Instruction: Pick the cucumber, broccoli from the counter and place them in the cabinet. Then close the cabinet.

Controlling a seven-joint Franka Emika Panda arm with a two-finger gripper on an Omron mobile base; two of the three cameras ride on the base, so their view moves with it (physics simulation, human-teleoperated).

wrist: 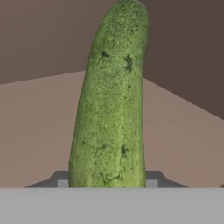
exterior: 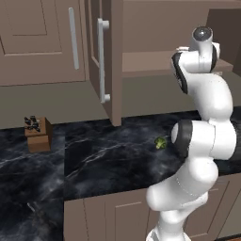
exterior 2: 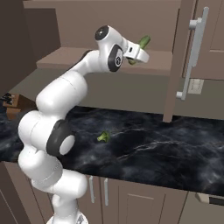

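— Two vegetables: where are they?
— At nine o'clock of the arm, the broccoli [exterior: 161,142] lies on the table [exterior: 103,155]. The cucumber [exterior 2: 141,46] is clenched in the fingers [wrist: 62,183], over the cabinet [exterior 2: 65,56] shelf.
— Handling?
— Cucumber: probably stiff, smooth, slippery; grip it mid-length. Broccoli: light, springy; take the crown.

Glossy white rounded arm [exterior 2: 61,94] segments, black joint rings, grey end cap, small light fingers [wrist: 151,178].
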